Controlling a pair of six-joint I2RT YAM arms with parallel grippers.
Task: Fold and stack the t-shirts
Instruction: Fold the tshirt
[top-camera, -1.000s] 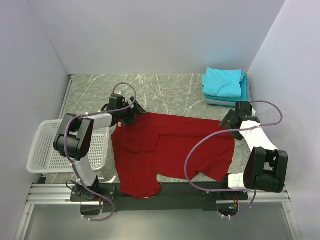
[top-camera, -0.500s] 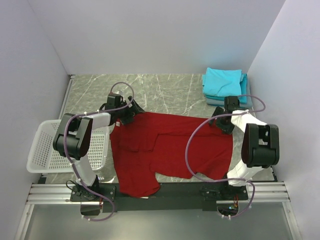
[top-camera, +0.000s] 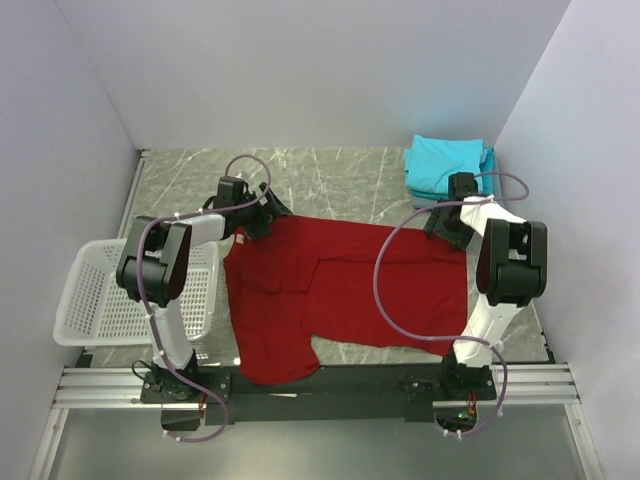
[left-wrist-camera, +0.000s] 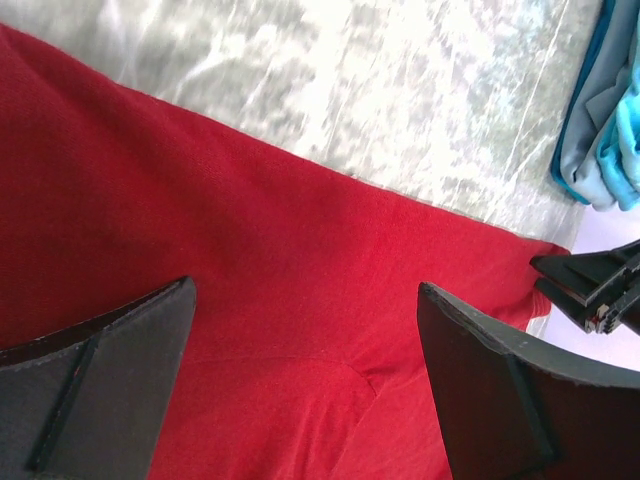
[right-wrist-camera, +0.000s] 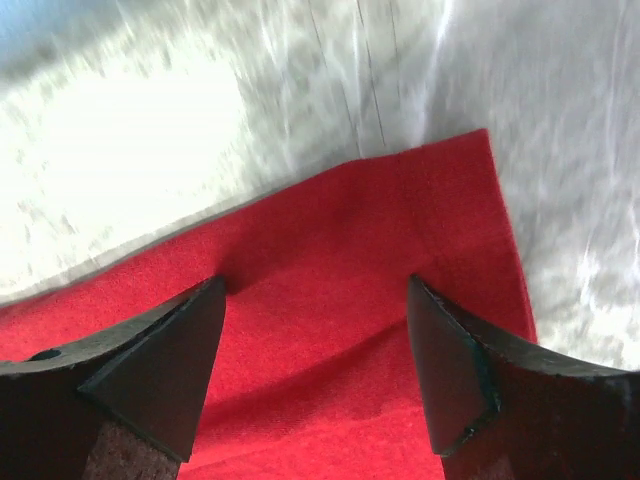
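The deep red t-shirt (top-camera: 340, 295) lies spread flat across the middle of the marble table (top-camera: 330, 180), part of it folded over itself. My left gripper (top-camera: 262, 218) is open over the shirt's far left corner, and the red cloth (left-wrist-camera: 290, 300) shows between its wide-apart fingers. My right gripper (top-camera: 447, 228) is open over the shirt's far right corner (right-wrist-camera: 440, 200), its fingers apart above the cloth. A folded turquoise t-shirt (top-camera: 447, 163) tops a stack with a grey-blue one (top-camera: 440, 204) at the far right; it also shows in the left wrist view (left-wrist-camera: 605, 140).
A white plastic lattice basket (top-camera: 100, 295) stands at the table's left edge beside my left arm. Grey walls close in the left, back and right. A metal rail (top-camera: 320, 385) runs along the near edge.
My right arm has swung down and left from the shirt's right edge to its far right corner. The shirt's far edge has shifted farther back. My left gripper has edged slightly farther back.
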